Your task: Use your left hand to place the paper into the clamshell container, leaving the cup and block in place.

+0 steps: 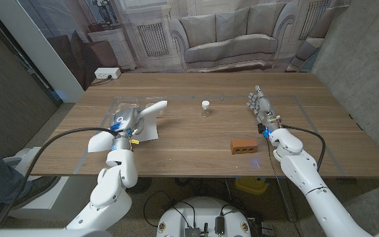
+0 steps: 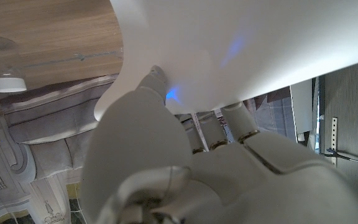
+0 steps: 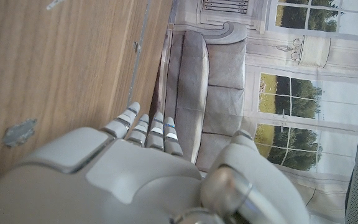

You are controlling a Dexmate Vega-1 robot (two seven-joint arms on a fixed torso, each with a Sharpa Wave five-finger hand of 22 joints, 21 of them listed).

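The left hand held the paper in its fingers, lifted over the clamshell at the tabletop's left, ready to drop in; the right hand waited apart, fingers straight, away from cup and block

White rounded arm shells, black cables; silver-banded fingers; blue light on left hand.
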